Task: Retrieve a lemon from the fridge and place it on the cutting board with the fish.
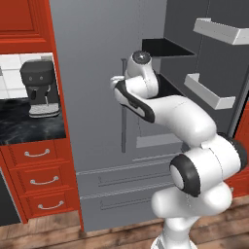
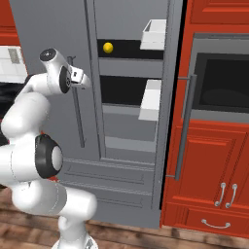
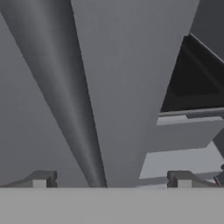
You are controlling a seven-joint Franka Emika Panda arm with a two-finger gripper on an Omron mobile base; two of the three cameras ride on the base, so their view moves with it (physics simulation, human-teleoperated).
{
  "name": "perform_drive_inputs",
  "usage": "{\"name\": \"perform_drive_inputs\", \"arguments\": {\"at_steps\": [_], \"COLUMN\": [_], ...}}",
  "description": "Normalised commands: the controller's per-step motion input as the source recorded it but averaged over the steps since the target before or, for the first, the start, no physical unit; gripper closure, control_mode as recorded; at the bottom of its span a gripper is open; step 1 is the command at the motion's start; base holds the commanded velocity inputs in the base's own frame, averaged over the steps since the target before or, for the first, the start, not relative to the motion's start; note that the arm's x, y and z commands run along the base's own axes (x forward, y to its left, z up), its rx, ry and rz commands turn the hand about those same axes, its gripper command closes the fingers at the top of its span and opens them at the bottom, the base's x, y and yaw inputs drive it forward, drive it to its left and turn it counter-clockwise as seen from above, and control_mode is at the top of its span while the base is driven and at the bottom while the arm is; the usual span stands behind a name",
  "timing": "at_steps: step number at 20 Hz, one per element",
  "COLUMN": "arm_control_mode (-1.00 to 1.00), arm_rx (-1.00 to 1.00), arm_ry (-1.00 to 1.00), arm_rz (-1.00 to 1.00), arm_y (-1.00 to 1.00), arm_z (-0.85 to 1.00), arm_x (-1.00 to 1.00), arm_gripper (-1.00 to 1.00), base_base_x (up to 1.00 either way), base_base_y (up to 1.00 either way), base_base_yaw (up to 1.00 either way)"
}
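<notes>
The grey fridge (image 1: pixel 97 48) (image 2: pixel 48 24) has its left door shut and its right door swung open. A small yellow lemon (image 2: pixel 108 47) lies on the upper black shelf inside. My gripper (image 2: pixel 83 79) (image 1: pixel 115 80) is open and holds nothing. It hovers at the left door's vertical bar handle (image 2: pixel 78 116), left of and below the lemon. In the hand view the handle (image 3: pixel 74 109) runs up between the wide-apart fingertips (image 3: pixel 41 179) of the gripper (image 3: pixel 111 180), with a dark shelf opening to the right. The cutting board and the fish are out of view.
White door bins (image 1: pixel 221 30) (image 2: pixel 153 33) hang on the open right door, whose long handle (image 2: pixel 185 126) sticks out toward the oven (image 2: pixel 223 82). A coffee machine (image 1: pixel 39 87) stands on the dark counter (image 1: pixel 29 129) above red drawers (image 1: pixel 41 180).
</notes>
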Motion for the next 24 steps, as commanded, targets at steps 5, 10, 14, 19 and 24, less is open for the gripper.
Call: {"name": "perform_drive_inputs", "arguments": {"at_steps": [5,10,14,19,24], "arm_control_mode": [-1.0,-1.0,-1.0,-1.0,-1.0], "arm_rx": [-0.1,-0.07,-0.05,-0.02,0.0], "arm_ry": [0.0,0.0,0.0,-0.06,-0.14], "arm_rz": [-0.03,-0.02,0.0,0.0,0.0], "arm_y": [0.38,-0.02,0.0,-0.05,-0.1], "arm_z": [0.0,-0.08,-0.2,-0.11,-0.03], "arm_x": [0.4,0.31,0.31,0.18,0.21], "arm_gripper": [-1.0,-1.0,-1.0,-1.0,1.0], "base_base_x": [0.0,0.0,0.0,0.0,0.0], "base_base_y": [0.0,0.0,0.0,0.0,0.0], "base_base_yaw": [0.0,0.0,0.0,0.0,0.0]}}
